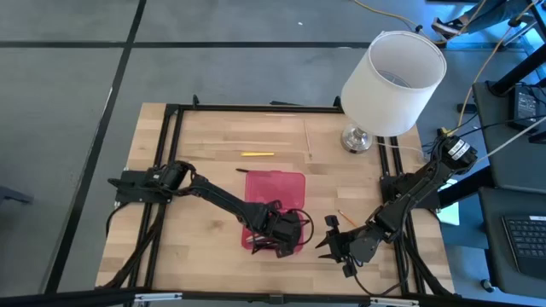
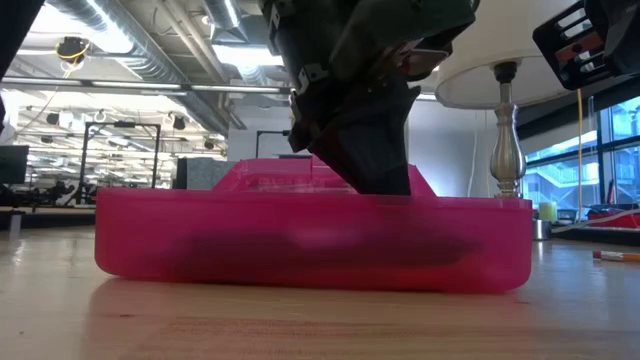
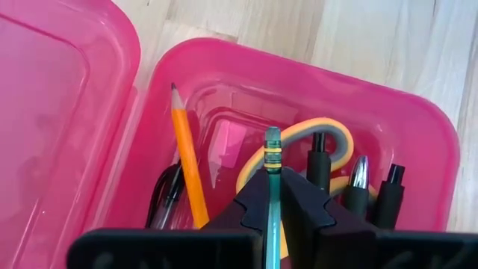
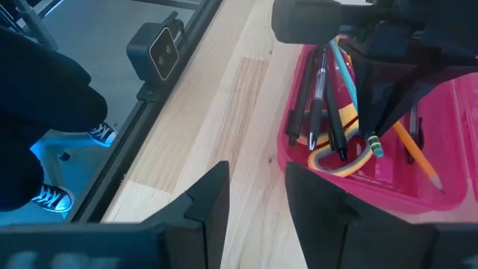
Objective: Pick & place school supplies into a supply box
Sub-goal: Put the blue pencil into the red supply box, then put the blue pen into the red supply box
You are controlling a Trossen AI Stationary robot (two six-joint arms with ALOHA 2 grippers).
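The pink supply box (image 1: 256,237) stands near the table's front, its lid (image 1: 275,189) lying open behind it. In it lie an orange pencil (image 3: 187,161), black pens (image 3: 320,161) and the scissors' yellow-grey handle loop (image 3: 306,131). My left gripper (image 1: 281,228) reaches down into the box and is shut on a green pencil (image 3: 273,157). My right gripper (image 1: 334,243) stands open just right of the box, with nothing between its fingers (image 4: 258,202). My left gripper pinches the green pencil's shaft (image 3: 273,178) between its two fingers, a little behind the eraser end (image 3: 273,137). The fingers slant down from above and lie along the pencil. The eraser end (image 4: 373,146) points down inside the box, close to the scissors' loop.
A yellow pencil (image 1: 256,154) and a thin pale one (image 1: 309,141) lie on the far part of the table. An orange pencil (image 1: 345,217) lies by my right arm. A white-shaded lamp (image 1: 392,81) stands at the far right corner. A person's shoes (image 4: 52,198) show beyond the table's edge.
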